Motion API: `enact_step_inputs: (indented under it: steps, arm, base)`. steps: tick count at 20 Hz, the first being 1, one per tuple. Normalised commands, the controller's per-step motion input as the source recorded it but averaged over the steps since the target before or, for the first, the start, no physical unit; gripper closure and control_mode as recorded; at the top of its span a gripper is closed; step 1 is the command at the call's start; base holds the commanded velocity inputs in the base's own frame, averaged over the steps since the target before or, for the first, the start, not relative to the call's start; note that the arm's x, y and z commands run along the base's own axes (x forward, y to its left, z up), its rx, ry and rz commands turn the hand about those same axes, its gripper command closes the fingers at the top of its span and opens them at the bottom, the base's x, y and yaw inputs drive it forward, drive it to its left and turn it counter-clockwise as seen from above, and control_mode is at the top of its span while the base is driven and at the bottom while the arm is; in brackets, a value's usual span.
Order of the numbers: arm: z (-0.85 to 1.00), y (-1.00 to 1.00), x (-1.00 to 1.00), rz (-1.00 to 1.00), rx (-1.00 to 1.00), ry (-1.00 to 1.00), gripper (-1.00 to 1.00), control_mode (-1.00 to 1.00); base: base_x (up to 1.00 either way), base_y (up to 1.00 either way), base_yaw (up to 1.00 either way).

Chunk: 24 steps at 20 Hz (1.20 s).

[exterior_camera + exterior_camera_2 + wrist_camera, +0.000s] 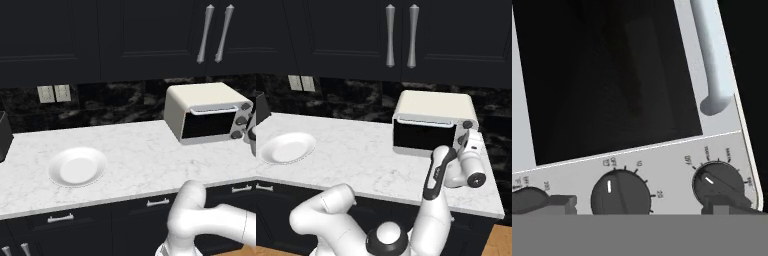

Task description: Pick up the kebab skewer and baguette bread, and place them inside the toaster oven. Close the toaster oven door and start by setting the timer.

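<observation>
Now the oven (432,122) sits at the tabletop's (135,150) right end, door (207,124) shut. Spread wide, the gripper (637,202) faces the knob panel straight ahead, its fingertips (729,204) flanking the middle knob (616,192), probably the timer, with the handle (713,55) beyond.

Empty plate (77,167), shut toaster oven (207,113)

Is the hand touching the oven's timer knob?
Cannot tell. In the hand view the open hand faces the oven knobs, its tips flanking the timer knob, but the bottom edge cuts off any contact.
</observation>
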Motion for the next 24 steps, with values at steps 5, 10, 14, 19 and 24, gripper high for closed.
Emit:
enact_step_inputs:
  steps: [5,10,14,19,24]
  arm:
    - [-0.15,-0.04,0.26,0.0,-0.03,0.0,-1.0,-1.0]
    - [-0.07,-0.04,0.2,0.0,-0.04,0.0,-1.0,-1.0]
    - [-0.08,-0.13,0.13,0.0,-0.04,0.0,-1.0,-1.0]
    - [-0.11,-0.1,0.16,0.0,-0.04,0.0,-1.0,-1.0]
    - [-0.06,-0.01,0.11,0.0,-0.02,0.0,-1.0,-1.0]
  base:
    - [0.0,0.0,0.0]
    - [0.0,0.0,0.0]
    - [0.0,0.0,0.0]
    - [0.0,0.0,0.0]
    - [0.0,0.0,0.0]
